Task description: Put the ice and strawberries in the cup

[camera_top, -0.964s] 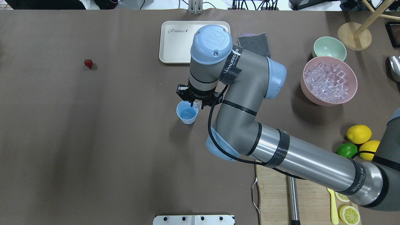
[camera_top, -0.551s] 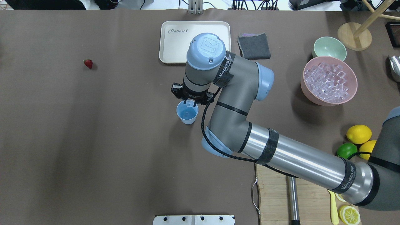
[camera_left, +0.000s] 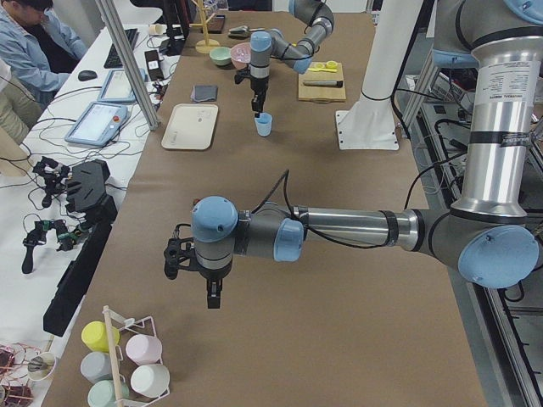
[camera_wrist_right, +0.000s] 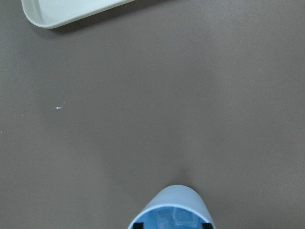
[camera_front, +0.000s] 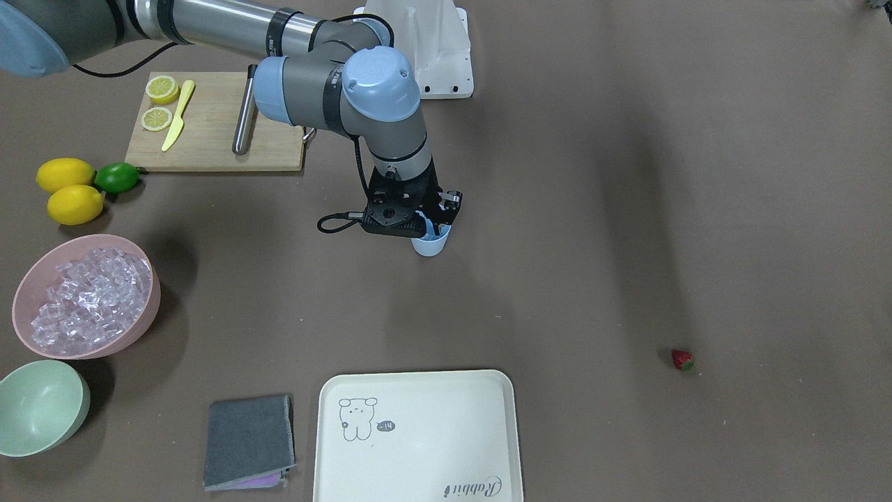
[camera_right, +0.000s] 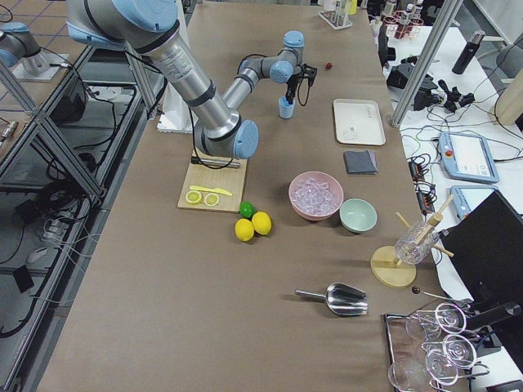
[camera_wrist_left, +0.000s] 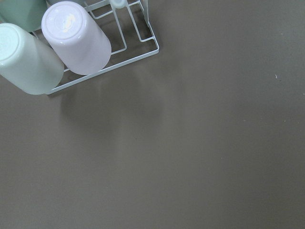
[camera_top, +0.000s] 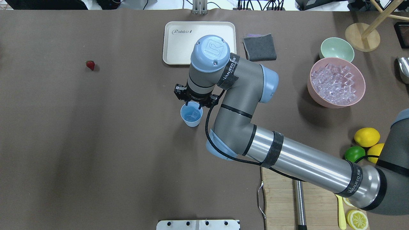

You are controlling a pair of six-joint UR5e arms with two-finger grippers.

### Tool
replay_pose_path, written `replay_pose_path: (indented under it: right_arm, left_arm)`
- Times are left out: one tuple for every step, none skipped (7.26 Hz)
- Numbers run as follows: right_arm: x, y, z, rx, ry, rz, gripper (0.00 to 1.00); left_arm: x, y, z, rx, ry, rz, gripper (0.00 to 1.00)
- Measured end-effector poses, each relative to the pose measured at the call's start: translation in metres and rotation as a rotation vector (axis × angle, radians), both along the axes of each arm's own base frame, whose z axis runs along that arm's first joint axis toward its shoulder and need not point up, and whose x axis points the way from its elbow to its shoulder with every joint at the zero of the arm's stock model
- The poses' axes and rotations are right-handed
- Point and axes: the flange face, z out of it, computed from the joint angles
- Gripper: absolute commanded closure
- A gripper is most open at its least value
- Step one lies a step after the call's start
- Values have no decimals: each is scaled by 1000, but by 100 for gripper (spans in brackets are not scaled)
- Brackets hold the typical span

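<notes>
The light blue cup [camera_top: 191, 115] stands mid-table with clear ice [camera_top: 193, 112] inside it. My right gripper [camera_top: 193, 103] hovers just over its rim, open; in the right wrist view its fingertips [camera_wrist_right: 138, 225] sit wide apart at the cup's [camera_wrist_right: 172, 210] mouth, holding nothing. More ice [camera_top: 334, 83] is heaped in the pink bowl [camera_top: 314, 95] at the right. A strawberry [camera_top: 90, 65] lies alone far to the left. My left gripper [camera_left: 212, 297] shows only in the exterior left view, pointing down over bare table, and I cannot tell its state.
A cream tray [camera_top: 179, 48] and a grey cloth [camera_top: 259, 47] lie behind the cup. A pale green bowl [camera_top: 337, 49], lemons and a lime [camera_top: 366, 136], and a cutting board [camera_top: 281, 198] fill the right side. A wire rack of mugs [camera_wrist_left: 76, 43] is near the left gripper.
My right gripper has moved left and down over the cup and opened. The ice cube it held now lies in the cup.
</notes>
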Motion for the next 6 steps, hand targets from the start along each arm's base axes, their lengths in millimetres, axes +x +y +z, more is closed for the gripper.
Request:
replay_pose_path:
  right_arm:
    - [1,0,-1,-11,-1,6,0]
    - [3,0,0,-20,0,8,0]
    - [13,-2,4,-31,16,2,0]
    - [36,-2,19,-25,48,-17,0]
    - [65,0,38,-9,79,-35,0]
    - [98,-2,62,2,124,-49,0]
  left_arm:
    - [-1,2,3,-7,2,-4,3]
    - [-2,5,7,-16,4,-7,3]
    - [-2,7,12,-26,5,-7,3]
    - [-1,8,15,-31,6,-5,3]
    - [-1,8,15,-29,7,-5,3]
    - [-2,8,10,-20,9,-6,3]
